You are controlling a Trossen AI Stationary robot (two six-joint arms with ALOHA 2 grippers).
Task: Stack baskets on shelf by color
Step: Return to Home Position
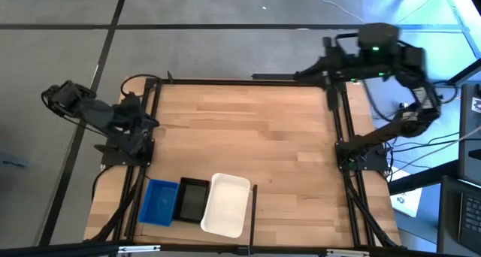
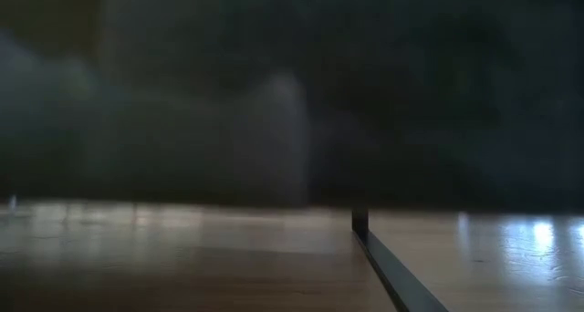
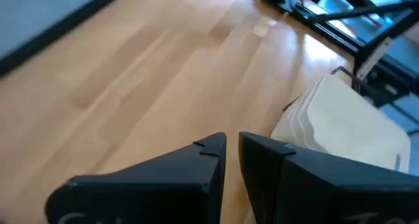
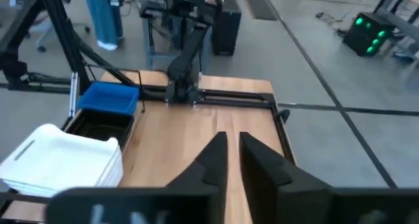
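Observation:
The baskets stand in a row at the shelf's (image 1: 248,137) near left corner, bottoms on the wood: blue (image 1: 160,203), black (image 1: 192,200), and a nested white stack (image 1: 226,204). The right wrist view shows the same blue (image 4: 108,96), black (image 4: 105,122) and white (image 4: 62,158) baskets; the left wrist view shows only the white stack (image 3: 347,122). My left gripper (image 3: 232,152) hangs at the shelf's left edge (image 1: 146,122), its fingers close together on nothing. My right gripper (image 4: 234,149) is raised over the far right corner (image 1: 331,58), also shut on nothing.
Thin black rails (image 1: 342,122) edge the board, and one rail (image 2: 383,257) crosses the low view. The arm bases stand at the left (image 1: 124,148) and right (image 1: 361,155) edges. Bare wood fills the middle and right of the board.

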